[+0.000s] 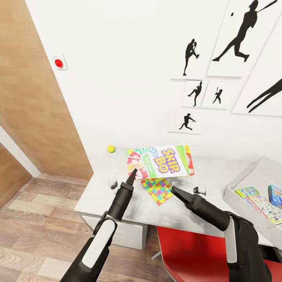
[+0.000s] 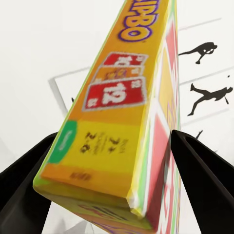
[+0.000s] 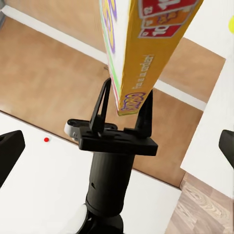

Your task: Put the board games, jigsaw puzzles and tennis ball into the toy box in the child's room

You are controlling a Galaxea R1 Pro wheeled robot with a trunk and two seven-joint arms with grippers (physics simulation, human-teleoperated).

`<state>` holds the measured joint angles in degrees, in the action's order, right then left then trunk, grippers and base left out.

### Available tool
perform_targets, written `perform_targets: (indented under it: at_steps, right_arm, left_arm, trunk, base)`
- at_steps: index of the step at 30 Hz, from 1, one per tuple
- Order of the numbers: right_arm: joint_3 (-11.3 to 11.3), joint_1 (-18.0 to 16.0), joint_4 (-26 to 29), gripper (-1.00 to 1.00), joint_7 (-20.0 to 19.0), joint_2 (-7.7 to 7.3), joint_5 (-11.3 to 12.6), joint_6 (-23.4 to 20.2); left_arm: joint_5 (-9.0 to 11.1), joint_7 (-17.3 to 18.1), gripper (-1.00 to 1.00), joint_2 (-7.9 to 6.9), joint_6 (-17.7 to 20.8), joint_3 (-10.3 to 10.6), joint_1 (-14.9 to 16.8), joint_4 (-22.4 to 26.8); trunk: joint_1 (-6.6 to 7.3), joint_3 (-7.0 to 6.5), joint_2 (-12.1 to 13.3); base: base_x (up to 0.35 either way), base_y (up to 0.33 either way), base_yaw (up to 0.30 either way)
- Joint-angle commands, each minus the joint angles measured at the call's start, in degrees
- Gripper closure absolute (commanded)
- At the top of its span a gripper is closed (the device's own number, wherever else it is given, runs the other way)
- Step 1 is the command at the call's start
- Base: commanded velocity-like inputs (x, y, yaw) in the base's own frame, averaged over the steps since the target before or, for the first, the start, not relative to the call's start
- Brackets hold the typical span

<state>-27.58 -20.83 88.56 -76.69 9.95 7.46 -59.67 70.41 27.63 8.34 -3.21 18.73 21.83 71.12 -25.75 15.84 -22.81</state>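
Left pincer (image 1: 133,172) clamps the lower corner of the Skip-Bo board game (image 1: 162,161), lifted above the bench (image 1: 98,188). Right pincer (image 1: 175,191), fingers spread, hovers beside the jigsaw puzzle (image 1: 158,189). Tennis ball (image 1: 111,149) rests near the wall; toy box (image 1: 250,174) stands rightward.

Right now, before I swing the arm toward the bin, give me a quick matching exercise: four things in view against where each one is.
Things:
1. Skip-Bo game box
2. tennis ball
3. jigsaw puzzle
4. small blue game box

Places:
A. lying flat on the table, under the raised box
B. inside the toy box
C. held up in the left gripper, jaws on its edge
D. on the table near the wall

Pairs: 1-C, 2-D, 3-A, 4-B
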Motion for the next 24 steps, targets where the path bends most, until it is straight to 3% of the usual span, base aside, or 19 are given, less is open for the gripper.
perform_targets:
  at_steps: [1,11,24]
  right_arm:
    - [-0.1,-0.1,0.0,-1.0,0.1,0.05,0.1,-0.3]
    - [-0.2,-0.2,0.0,-1.0,1.4,0.05,1.1,-0.3]
    - [-0.3,-0.7,-0.1,-1.0,5.9,0.05,2.7,1.1]
  left_arm:
    - [0.3,0.1,1.0,0.0,-0.3,0.2,0.1,-0.1]
    - [0.3,-0.1,1.0,0.08,-0.3,0.7,0.4,-0.8]
    - [0.4,-0.3,1.0,0.11,-0.3,1.2,0.8,-1.8]
  trunk:
    - [-0.03,0.1,-0.1]
    - [-0.03,0.1,-0.1]
    - [-0.03,0.1,-0.1]
  base:
    - [0.0,0.0,0.0]
    - [0.0,0.0,0.0]
    - [0.0,0.0,0.0]
